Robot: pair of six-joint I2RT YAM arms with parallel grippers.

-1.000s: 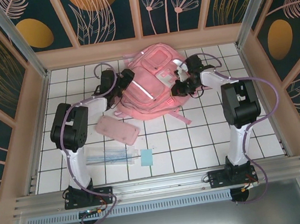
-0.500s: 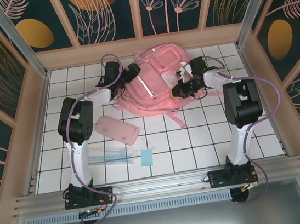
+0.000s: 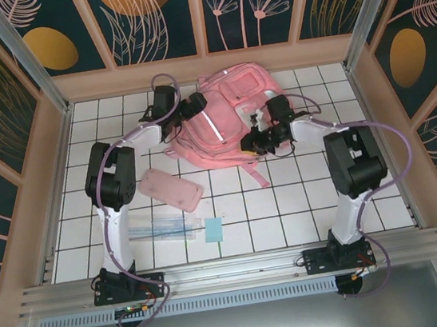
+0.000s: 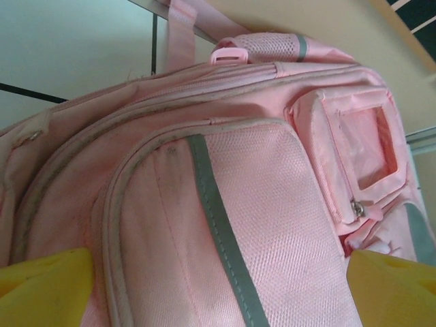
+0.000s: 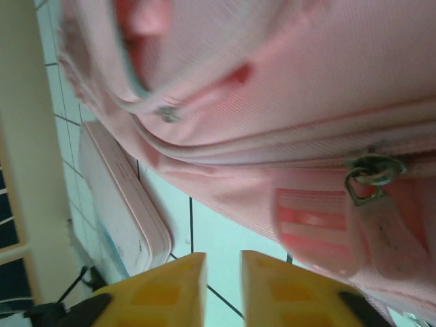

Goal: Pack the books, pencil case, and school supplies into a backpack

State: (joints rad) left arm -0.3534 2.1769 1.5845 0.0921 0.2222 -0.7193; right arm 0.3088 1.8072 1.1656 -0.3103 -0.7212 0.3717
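The pink backpack (image 3: 228, 114) lies front-up at the back of the tiled table, its zipper pull (image 5: 368, 178) hanging at its edge. My left gripper (image 3: 195, 104) is at its upper left side, open wide. In the left wrist view the yellow fingertips (image 4: 48, 286) straddle the front pocket with its grey strip (image 4: 221, 225). My right gripper (image 3: 256, 138) is low at the backpack's lower right edge, its jaws a narrow gap apart with bare tile between them (image 5: 223, 262). The pale pink pencil case (image 3: 172, 188) lies flat nearby (image 5: 116, 197). The clear packet (image 3: 158, 228) and blue pad (image 3: 213, 229) lie nearer. The books are out of view.
A loose pink strap (image 3: 257, 174) trails from the backpack toward the near side. Wooden walls (image 3: 59, 112) and metal posts close in the table at the back and on both sides. The arms' bases sit on the near rail (image 3: 233, 270).
The backpack has been turned slightly and shifted a little to the right. My left gripper moved up and right along it. My right gripper moved left and nearer, and its jaws parted slightly.
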